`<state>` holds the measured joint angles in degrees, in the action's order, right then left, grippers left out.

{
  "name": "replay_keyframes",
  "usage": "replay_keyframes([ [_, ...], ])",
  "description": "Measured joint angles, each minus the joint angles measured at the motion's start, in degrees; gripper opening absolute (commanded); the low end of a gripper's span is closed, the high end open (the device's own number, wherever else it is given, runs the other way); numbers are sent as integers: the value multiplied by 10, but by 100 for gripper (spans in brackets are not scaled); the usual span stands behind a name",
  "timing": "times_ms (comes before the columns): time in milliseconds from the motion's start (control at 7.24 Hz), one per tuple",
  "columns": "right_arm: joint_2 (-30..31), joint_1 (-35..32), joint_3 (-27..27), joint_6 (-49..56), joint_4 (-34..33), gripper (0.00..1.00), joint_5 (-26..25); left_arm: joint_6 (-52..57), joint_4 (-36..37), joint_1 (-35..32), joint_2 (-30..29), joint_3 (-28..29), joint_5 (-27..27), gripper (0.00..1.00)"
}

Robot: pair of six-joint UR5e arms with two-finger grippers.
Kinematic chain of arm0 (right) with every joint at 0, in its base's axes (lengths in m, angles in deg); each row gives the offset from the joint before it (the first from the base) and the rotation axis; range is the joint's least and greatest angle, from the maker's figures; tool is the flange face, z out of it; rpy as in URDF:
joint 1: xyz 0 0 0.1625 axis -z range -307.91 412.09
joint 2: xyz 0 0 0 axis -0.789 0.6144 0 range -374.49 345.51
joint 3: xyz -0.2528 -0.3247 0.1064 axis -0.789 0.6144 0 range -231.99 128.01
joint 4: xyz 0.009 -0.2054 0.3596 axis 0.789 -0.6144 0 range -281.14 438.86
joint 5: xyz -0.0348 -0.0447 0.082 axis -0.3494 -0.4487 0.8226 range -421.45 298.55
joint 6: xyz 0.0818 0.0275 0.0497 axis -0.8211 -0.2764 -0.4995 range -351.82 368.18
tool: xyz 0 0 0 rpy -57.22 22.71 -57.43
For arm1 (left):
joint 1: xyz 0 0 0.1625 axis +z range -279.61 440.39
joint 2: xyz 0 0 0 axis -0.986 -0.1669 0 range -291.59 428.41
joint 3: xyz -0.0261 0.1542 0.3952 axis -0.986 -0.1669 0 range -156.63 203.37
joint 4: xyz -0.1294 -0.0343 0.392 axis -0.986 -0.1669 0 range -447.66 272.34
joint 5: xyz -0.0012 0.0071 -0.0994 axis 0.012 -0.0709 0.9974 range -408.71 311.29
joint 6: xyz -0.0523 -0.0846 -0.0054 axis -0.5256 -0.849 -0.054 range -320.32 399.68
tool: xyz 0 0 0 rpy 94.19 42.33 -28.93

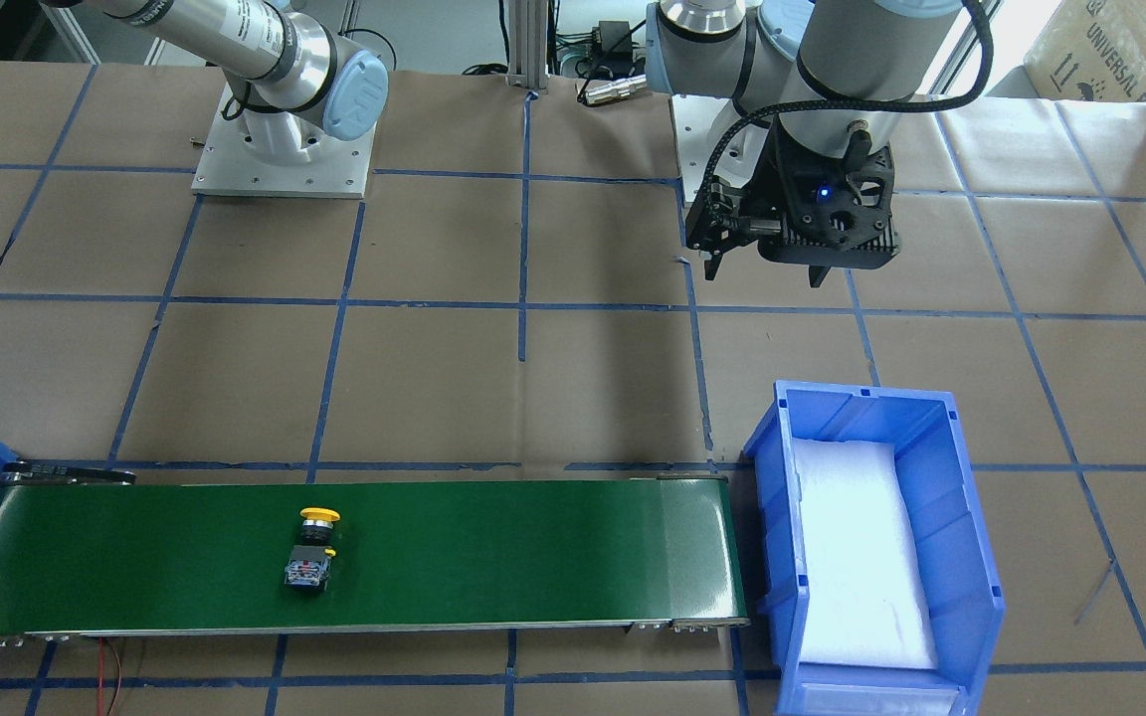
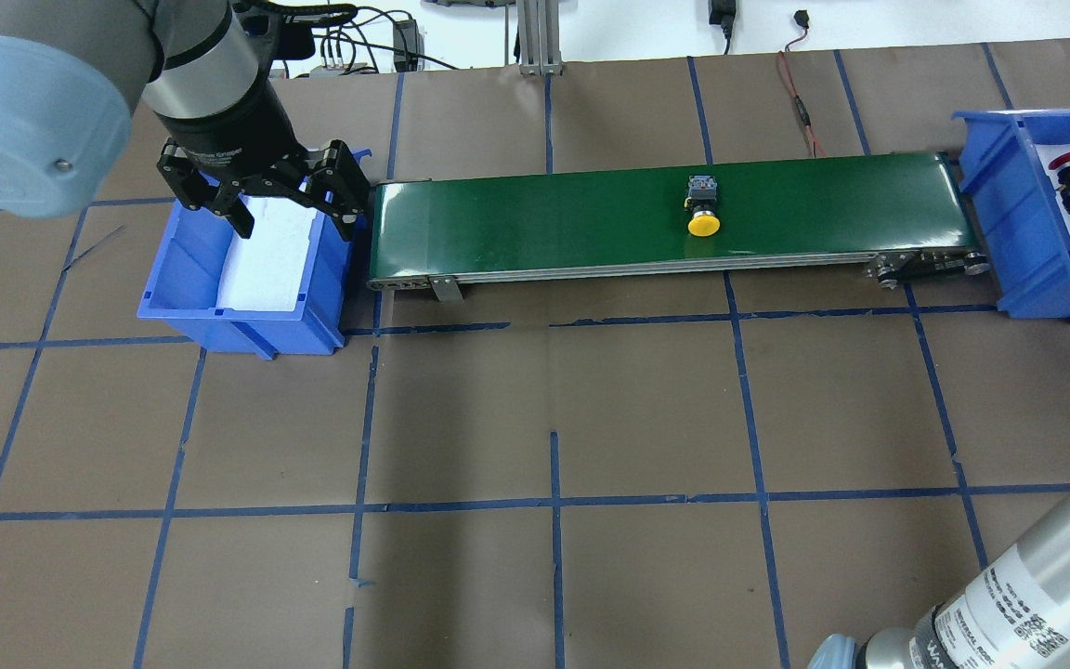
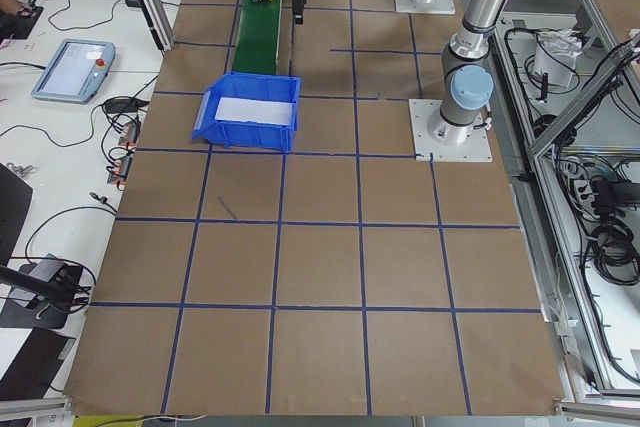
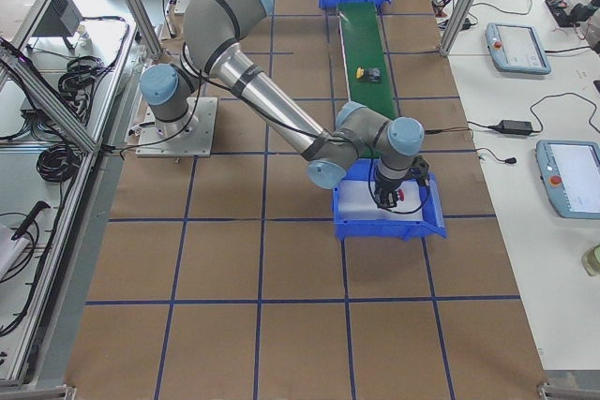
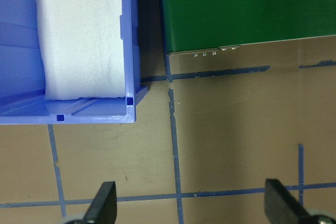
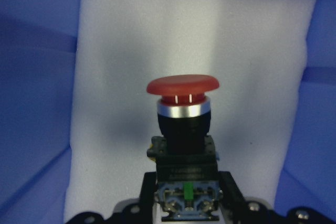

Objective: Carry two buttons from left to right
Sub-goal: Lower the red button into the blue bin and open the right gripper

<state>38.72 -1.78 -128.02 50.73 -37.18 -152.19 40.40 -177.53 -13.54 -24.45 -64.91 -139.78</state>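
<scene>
Red button (image 6: pixel 182 129): gripped at its contact block by the right gripper (image 6: pixel 184 205), whose fingers (image 6: pixel 231 195) close on either side of it. The cap points away from the wrist. It is held over the white foam (image 6: pixel 131 35) inside the right bin (image 2: pixel 1009 214); whether it touches the foam cannot be told.

Yellow button (image 2: pixel 702 206): lying on its side on the green belt (image 2: pixel 544 214), a little past mid-length toward the right bin, cap toward the robot.

Left gripper (image 2: pixel 296 223): jaws spread wide, empty, hanging above the table (image 5: pixel 236 129) on the robot's side of the foam-lined left bin (image 2: pixel 238 316).
</scene>
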Motion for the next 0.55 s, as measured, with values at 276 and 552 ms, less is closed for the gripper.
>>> replay_keyframes([
  [276, 5, -8, 36, -5, 39, 99, -5, 2, -2, 0, 1, -1, 1, 100],
  [552, 35, -33, 76, -13, 126, 100, -5, 4, -2, 1, 1, -1, 1, 100],
])
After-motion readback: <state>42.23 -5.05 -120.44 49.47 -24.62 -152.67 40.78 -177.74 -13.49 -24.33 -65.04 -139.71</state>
